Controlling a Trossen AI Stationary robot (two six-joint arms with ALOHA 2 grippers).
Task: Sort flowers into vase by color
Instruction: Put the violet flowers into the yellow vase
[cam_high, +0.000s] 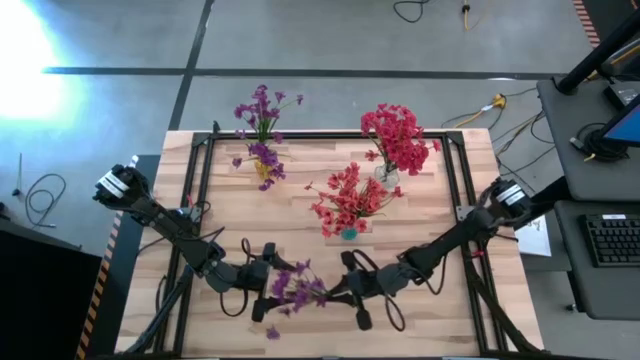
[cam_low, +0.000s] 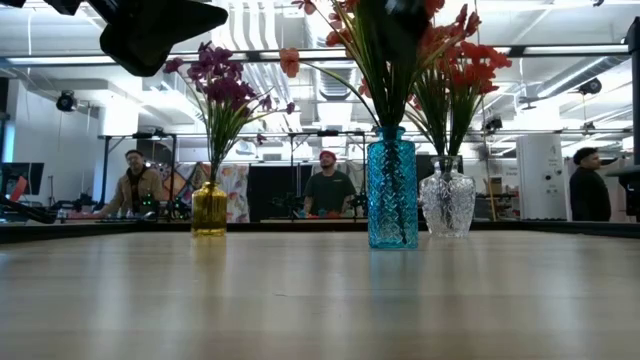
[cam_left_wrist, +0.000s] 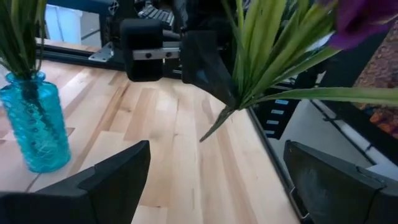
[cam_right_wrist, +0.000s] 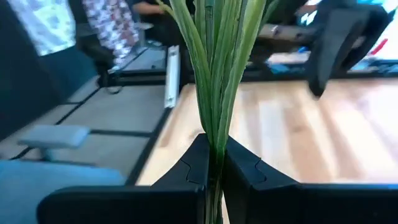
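Note:
My right gripper (cam_high: 338, 288) is shut on a purple flower sprig (cam_high: 296, 289) above the table's near middle. Its green stems show in the right wrist view (cam_right_wrist: 214, 74), and its blossoms (cam_left_wrist: 360, 18) show in the left wrist view. My left gripper (cam_high: 272, 283) is open, and its fingers stand on either side of the blossoms without touching them. A yellow vase (cam_high: 265, 172) with purple flowers, a blue vase (cam_high: 348, 232) with red flowers and a clear vase (cam_high: 388, 176) with red flowers stand upright farther back. My right gripper pinches the sprig's bunched green stems (cam_right_wrist: 215, 146) between its two fingers, near their lower end. The fingers come level from the table's right. A short stem end (cam_left_wrist: 208, 134) sticks out past the fingers. The sprig is lifted clear and reaches toward the left gripper.
A purple blossom (cam_high: 272, 332) of the held sprig hangs over the table near its front edge. The three vases show in the low view: the yellow vase (cam_low: 209, 210), the blue vase (cam_low: 391, 195) and the clear vase (cam_low: 447, 205). A black frame rail (cam_high: 455, 190) runs around the table. People stand in the room behind.

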